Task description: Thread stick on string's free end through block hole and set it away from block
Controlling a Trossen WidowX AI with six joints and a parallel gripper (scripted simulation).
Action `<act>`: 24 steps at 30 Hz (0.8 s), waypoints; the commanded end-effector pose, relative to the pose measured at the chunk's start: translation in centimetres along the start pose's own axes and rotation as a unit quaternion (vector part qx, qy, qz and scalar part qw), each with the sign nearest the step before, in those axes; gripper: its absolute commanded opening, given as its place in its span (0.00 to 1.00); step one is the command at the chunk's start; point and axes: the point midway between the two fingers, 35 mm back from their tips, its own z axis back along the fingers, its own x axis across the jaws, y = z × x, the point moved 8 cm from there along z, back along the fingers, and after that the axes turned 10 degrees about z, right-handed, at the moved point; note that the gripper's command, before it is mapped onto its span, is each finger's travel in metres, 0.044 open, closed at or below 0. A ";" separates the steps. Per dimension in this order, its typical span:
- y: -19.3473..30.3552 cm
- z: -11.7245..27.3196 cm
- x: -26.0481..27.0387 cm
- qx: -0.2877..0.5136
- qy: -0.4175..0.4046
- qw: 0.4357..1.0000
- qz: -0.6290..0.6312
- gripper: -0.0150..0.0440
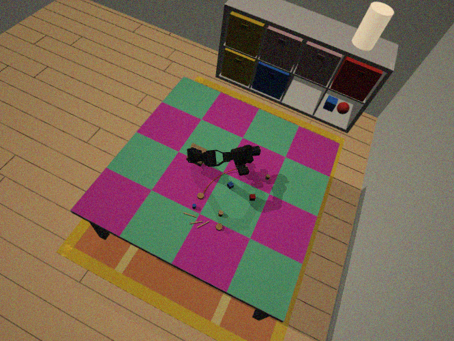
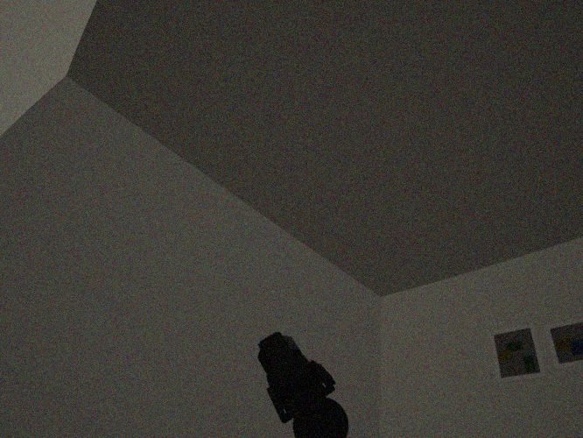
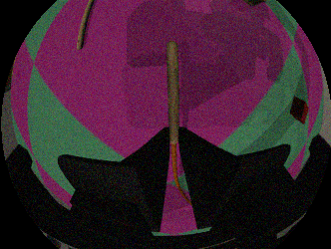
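Observation:
My gripper is shut on the wooden stick, near the end where the orange string joins it. The stick's free part points away from the fingers over a magenta square; I cannot tell whether it touches the table. The string curves across the table to a round wooden button. A tan wooden piece shows partly behind a dark arm part in the top view; I cannot tell whether it is the block. No hole is visible. The exterior view shows only the arm's dark outline.
A red cube, two blue cubes and small wooden pieces lie around. Loose sticks and another button lie nearer the front. Another stick shows upper left in the wrist view.

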 end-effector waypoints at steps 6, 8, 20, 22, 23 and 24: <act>-0.2 1.4 0.0 -0.005 0.000 1.000 -0.003 0.25; -0.2 1.7 0.0 -0.005 0.000 1.000 -0.003 0.25; -0.1 3.2 0.1 -0.005 -0.001 1.000 -0.003 0.25; -0.1 3.4 0.1 -0.005 -0.001 1.000 -0.003 0.25; -0.1 3.6 0.1 -0.005 -0.001 1.000 -0.003 0.25; -0.1 3.7 0.1 -0.005 -0.001 1.000 -0.003 0.25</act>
